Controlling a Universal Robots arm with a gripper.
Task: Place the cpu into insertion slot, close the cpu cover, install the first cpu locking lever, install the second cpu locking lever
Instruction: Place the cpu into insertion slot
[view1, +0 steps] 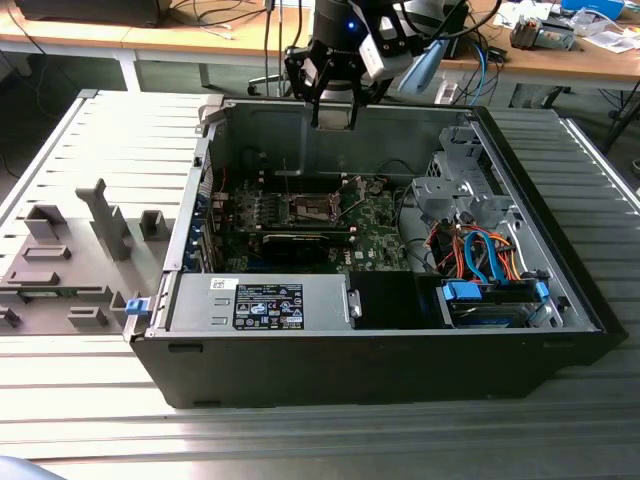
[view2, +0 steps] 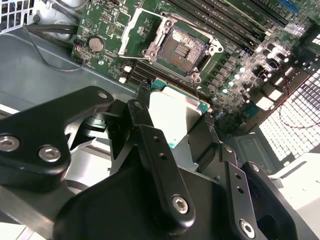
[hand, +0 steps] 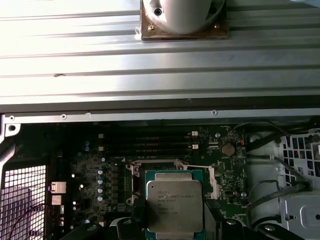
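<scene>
Tool of my arm hangs over the far wall of the open computer case, which stands on the slatted worktop. In this exterior view the insertion slot lies on the green board, lower than the tool and nearer to the camera, well apart from it.

In the second wrist view I see the cpu clamped by two opposite edges between the black fingers; the jaws are closed only as far as the chip's width allows. Beyond the chip lies the slot, with its dark middle bare. The cpu cover is folded back to one side, so nothing lies over the slot. Chip and slot do not touch.

In the first wrist view the cpu turns its silver top to the camera and hides most of the slot behind it. I judge that the slot lies almost straight ahead of the chip, and their edges are nearly parallel.
</scene>
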